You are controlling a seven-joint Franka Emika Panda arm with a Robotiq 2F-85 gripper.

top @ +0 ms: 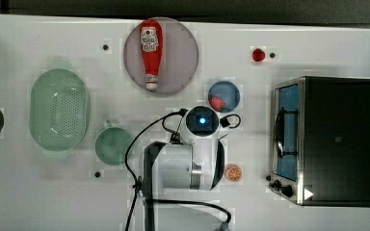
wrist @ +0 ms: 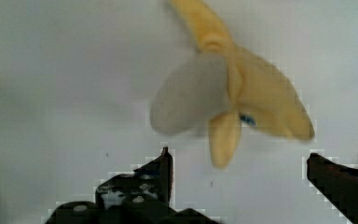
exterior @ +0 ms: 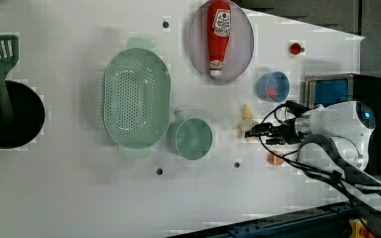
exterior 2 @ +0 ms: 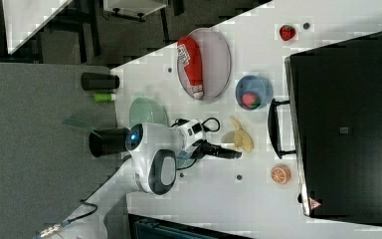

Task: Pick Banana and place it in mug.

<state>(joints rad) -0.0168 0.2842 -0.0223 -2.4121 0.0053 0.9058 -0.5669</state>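
The banana [wrist: 235, 100] lies on the bench [exterior: 79, 198] at centre right of the left view, right of the mug [exterior: 192, 139]. The jaws stand apart, empty, beside it. It appears light and rigid with peel flaps; gripping across the stem-side body seems safest.

A white table [top: 318, 29] carries everything. Just beside the claw [exterior: 252, 132] lies the banana [exterior: 246, 119]; the orange slice [exterior: 276, 157] sits near it, beside the arm. The mug [exterior: 193, 139] and green colander [exterior: 136, 96] stand farther off, the blue bowl [exterior: 273, 87], plate [exterior: 243, 34] and black oven [top: 339, 139] around
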